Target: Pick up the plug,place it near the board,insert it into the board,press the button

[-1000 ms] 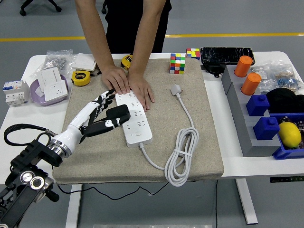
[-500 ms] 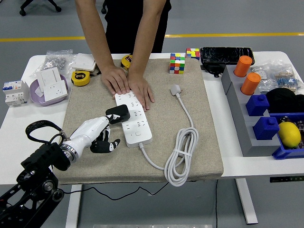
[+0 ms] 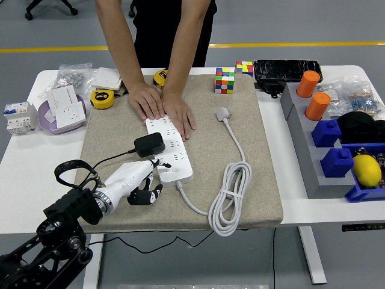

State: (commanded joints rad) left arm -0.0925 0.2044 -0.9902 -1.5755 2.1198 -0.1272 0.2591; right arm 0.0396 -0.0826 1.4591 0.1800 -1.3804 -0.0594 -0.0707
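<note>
I see my left hand (image 3: 142,185) low on the beige mat (image 3: 252,180), fingers loosely curled and holding nothing, its fingertips at the near left edge of the white power strip (image 3: 169,150). The black plug adapter (image 3: 149,144) sits on the strip's left side (its thin black cable trails left). A person's two hands (image 3: 162,107) press flat on the strip's far end.

The plug (image 3: 148,144) is black, seated on a white board (image 3: 170,151) lying on a beige mat (image 3: 252,180). The left hand (image 3: 137,182) is white with black fingers; the Rubik's cube (image 3: 225,80) shows red, yellow, green and blue squares
</note>
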